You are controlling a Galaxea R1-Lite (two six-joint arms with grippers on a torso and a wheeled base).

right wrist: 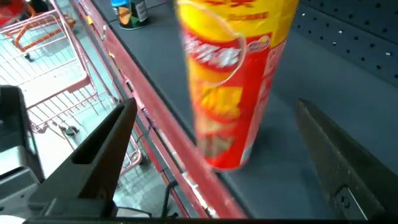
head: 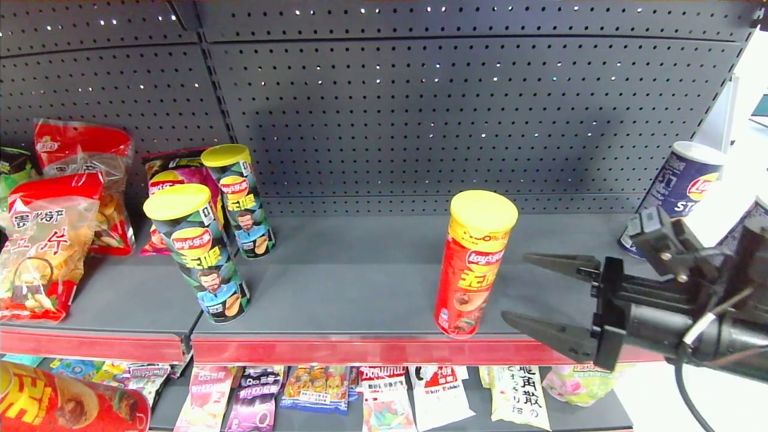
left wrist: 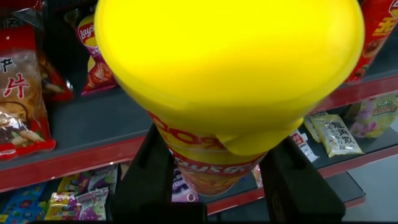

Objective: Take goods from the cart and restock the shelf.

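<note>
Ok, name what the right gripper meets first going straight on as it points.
Probably the upright red chip can near the shelf's front edge; the open right gripper aims at it.

Snack bags [head: 51, 240]: far left, standing.
Black cans [head: 201, 258]: two, upright, yellow lids.
Blue can [head: 681, 186]: far right, white lid.
Packets [head: 441, 396]: row below.

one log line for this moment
right pincer open beside red can, upright on shelf | left pincer shut on second red can

Logos (with Chinese characters) stand on the red can [head: 476, 264] and green cans [head: 201, 252].
</note>
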